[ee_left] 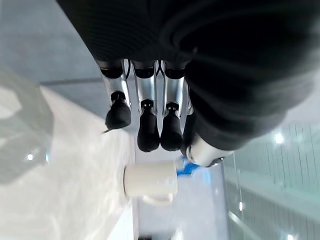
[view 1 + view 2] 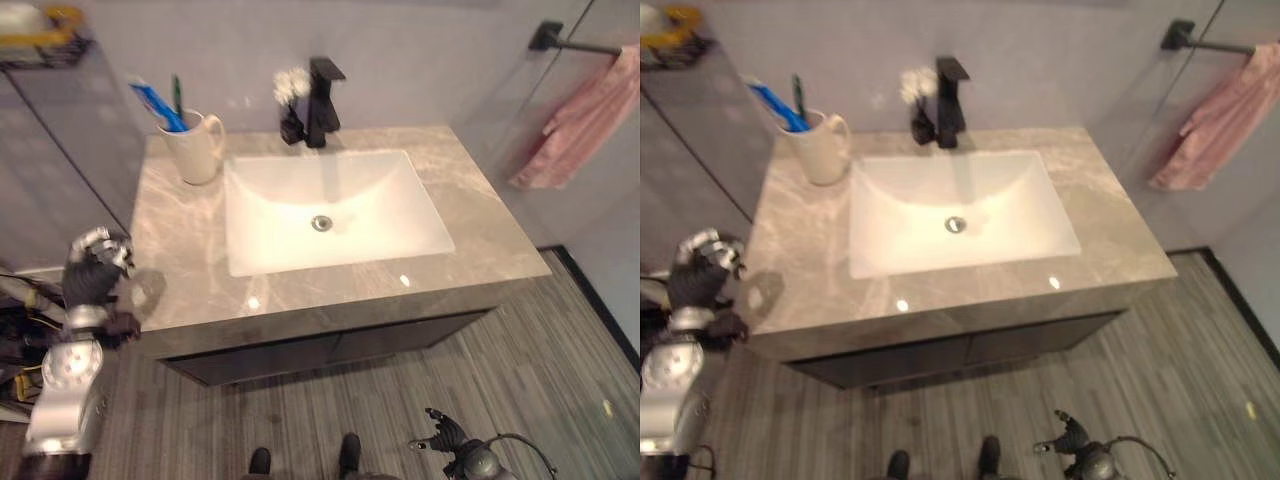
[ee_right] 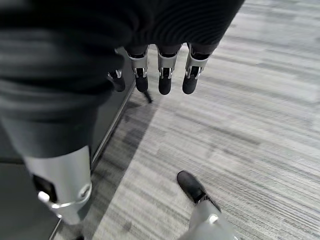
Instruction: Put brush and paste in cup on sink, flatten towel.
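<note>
We look down on a grey marble bench (image 2: 470,200) with a white rectangular sink (image 2: 330,210) set in its middle and a black tap (image 2: 322,100) at its back edge. Near the bench's back left corner stands a cream ceramic cup (image 2: 197,148), and a blue toothpaste tube (image 2: 158,106) and a dark green toothbrush (image 2: 177,98) already stand upright in it, leaning slightly. That part of the task looks done to us.

What remains is the pink cloth towel (image 2: 585,120), which hangs bunched from a black wall rail (image 2: 575,42) beyond the bench's right edge, its long axis running downward and slanting left.

Our left hand (image 2: 95,268) hovers off the bench's front left corner, fingers relaxed and holding nothing. Our right hand (image 2: 445,432) hangs low over the grey wooden floor (image 2: 560,350) in front of the bench, fingers straight and empty. The towel lies up and to the right of that right hand, so we judge the right arm the nearer one for spreading it flat.
</note>
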Controlling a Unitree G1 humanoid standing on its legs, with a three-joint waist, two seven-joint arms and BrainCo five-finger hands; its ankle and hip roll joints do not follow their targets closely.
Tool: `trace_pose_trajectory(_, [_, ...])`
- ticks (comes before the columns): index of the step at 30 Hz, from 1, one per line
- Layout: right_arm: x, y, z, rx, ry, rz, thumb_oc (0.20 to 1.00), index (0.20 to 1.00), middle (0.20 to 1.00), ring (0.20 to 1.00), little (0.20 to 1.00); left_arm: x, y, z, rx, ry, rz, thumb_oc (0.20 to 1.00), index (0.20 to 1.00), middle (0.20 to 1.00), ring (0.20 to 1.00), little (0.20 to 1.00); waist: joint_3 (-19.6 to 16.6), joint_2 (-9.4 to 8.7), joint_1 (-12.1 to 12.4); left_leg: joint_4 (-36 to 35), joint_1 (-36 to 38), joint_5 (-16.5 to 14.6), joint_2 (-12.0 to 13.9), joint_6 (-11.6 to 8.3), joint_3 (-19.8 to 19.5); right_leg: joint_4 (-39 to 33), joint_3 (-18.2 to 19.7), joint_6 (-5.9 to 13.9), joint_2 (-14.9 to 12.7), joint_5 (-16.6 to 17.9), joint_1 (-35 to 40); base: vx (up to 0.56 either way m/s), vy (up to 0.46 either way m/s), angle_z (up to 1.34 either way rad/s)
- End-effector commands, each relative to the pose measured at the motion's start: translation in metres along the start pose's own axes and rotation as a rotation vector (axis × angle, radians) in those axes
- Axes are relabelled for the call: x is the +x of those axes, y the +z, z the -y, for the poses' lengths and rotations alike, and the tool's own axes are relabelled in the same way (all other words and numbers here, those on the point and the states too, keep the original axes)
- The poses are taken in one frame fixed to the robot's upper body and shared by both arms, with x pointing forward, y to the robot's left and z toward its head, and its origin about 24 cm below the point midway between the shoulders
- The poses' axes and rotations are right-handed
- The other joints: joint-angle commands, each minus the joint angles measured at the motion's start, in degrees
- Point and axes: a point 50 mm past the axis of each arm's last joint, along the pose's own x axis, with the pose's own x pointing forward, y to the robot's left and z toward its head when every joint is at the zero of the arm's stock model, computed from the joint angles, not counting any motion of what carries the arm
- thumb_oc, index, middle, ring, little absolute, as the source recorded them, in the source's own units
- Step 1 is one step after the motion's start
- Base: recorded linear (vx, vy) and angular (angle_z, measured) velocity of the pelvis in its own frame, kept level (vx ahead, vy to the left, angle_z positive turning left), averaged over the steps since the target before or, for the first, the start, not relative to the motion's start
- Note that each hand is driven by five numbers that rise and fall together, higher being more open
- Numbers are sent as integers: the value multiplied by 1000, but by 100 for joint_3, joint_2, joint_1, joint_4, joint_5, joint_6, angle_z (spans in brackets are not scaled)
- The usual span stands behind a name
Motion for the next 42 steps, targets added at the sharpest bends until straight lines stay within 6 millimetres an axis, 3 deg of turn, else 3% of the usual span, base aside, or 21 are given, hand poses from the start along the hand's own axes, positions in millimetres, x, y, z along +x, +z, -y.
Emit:
trace_pose_trajectory(1, [-1, -6, 4, 6, -10, -8, 1000, 1000, 1000, 1000, 1000, -5, 36, 6, 12, -93, 227, 200, 200, 200, 200, 200, -181, -132, 42, 4, -226, -122, -203, 332, -496, 43, -203, 476, -485, -567, 686, -5, 138, 4])
trace_pose_trajectory(4, [-3, -10, 1, 13, 2, -5, 1000, 1000, 1000, 1000, 1000, -31, 36, -4, 37, -142, 205, 200, 200, 200, 200, 200, -236, -114, 170, 39, -10, -221, -328, 453, -503, 43, -204, 508, -600, -554, 888, 22, 119, 5])
trace_pose_trajectory(6, [-4, -10, 1, 12, 3, -6, 1000, 1000, 1000, 1000, 1000, -32, 36, -4, 37, -142, 203, 200, 200, 200, 200, 200, -229, -117, 166, 38, 11, -224, -332, 457, -499, 43, -202, 511, -605, -557, 908, 0, 63, 2])
trace_pose_trajectory(8, [-5, -7, -1, -1, 23, 28, 1000, 1000, 1000, 1000, 1000, -46, 36, -16, 37, -173, 177, 200, 200, 200, 200, 200, -178, -147, 278, 492, 40, -435, -559, 557, -572, 202, -173, 528, -771, -603, 1094, -26, 192, 10])
trace_pose_trajectory(11, [-6, -3, 1, 11, 11, 53, 1000, 1000, 1000, 1000, 1000, -52, 31, -21, 23, -163, 148, 200, 200, 200, 200, 200, -201, -166, 304, 610, 85, -508, -712, 641, -609, 389, -151, 560, -912, -596, 1113, -38, 168, 10])
trace_pose_trajectory(20, [-11, -4, 1, 100, -13, 83, 1000, 1000, 1000, 1000, 1000, -54, 46, -13, 82, -243, 192, 200, 200, 200, 200, 200, -225, -180, 212, 785, 85, -556, -1199, 885, -724, 1087, 202, 607, -1340, -442, 782, -50, 166, 4])
trace_pose_trajectory(22, [-12, -7, -1, 114, -11, 74, 1000, 1000, 1000, 1000, 1000, -53, 47, -9, 85, -269, 198, 200, 200, 200, 200, 200, -167, -172, 164, 816, 62, -551, -1210, 912, -742, 1289, 300, 557, -1265, -501, 669, -83, 144, 1])
trace_pose_trajectory(24, [-12, -8, -4, 129, -10, 73, 1000, 1000, 1000, 1000, 1000, -47, 47, -3, 83, -291, 209, 200, 200, 200, 200, 200, -63, -141, -28, 992, -24, -549, -1271, 961, -856, 1667, 936, 391, -704, -800, 417, -60, 123, 3])
trace_pose_trajectory(25, [-13, -10, -5, 131, -5, 70, 1000, 1000, 1000, 1000, 1000, -45, 47, 0, 88, -298, 219, 200, 200, 200, 200, 200, -73, -135, -75, 1014, -81, -509, -1318, 971, -891, 1624, 1049, 360, -504, -858, 290, -23, 89, 16])
trace_pose_trajectory(26, [-13, -10, -5, 132, -5, 70, 1000, 1000, 1000, 1000, 1000, -45, 46, 0, 88, -298, 219, 200, 200, 200, 200, 200, -79, -132, -73, 1020, -89, -519, -1314, 969, -890, 1638, 1051, 357, -500, -868, 278, -7, 74, 63])
trace_pose_trajectory(30, [-8, -3, -3, 111, -8, 79, 1000, 1000, 1000, 1000, 1000, -45, 48, 6, 51, -295, 244, 200, 200, 200, 200, 200, 119, -72, 12, 1009, -47, -565, -1356, 1025, -826, 1143, 490, 317, -334, -417, -92, 11, 1, 8])
trace_pose_trajectory(34, [-2, 14, -1, 88, -8, 120, 1000, 1000, 1000, 1000, 1000, -43, 49, 7, 31, -266, 262, 200, 200, 200, 200, 200, 276, -84, 76, 1065, 51, -711, -1311, 1016, -783, 898, 230, 362, -268, -140, -387, 83, -50, -10])
trace_pose_trajectory(38, [0, 19, -2, 82, -8, 122, 1000, 1000, 1000, 1000, 1000, -40, 47, 10, 9, -261, 265, 200, 200, 200, 200, 200, 306, -157, 94, 1110, 187, -848, -1218, 958, -856, 855, 212, 340, -185, -200, -297, 168, -116, -10])
trace_pose_trajectory(42, [1, 17, -4, 75, -11, 105, 1000, 1000, 1000, 1000, 1000, -37, 45, 13, -28, -259, 262, 200, 200, 200, 200, 200, 184, -224, 78, 1069, 276, -941, -943, 805, -990, 750, 165, 224, 54, -361, -50, 204, -187, 28])
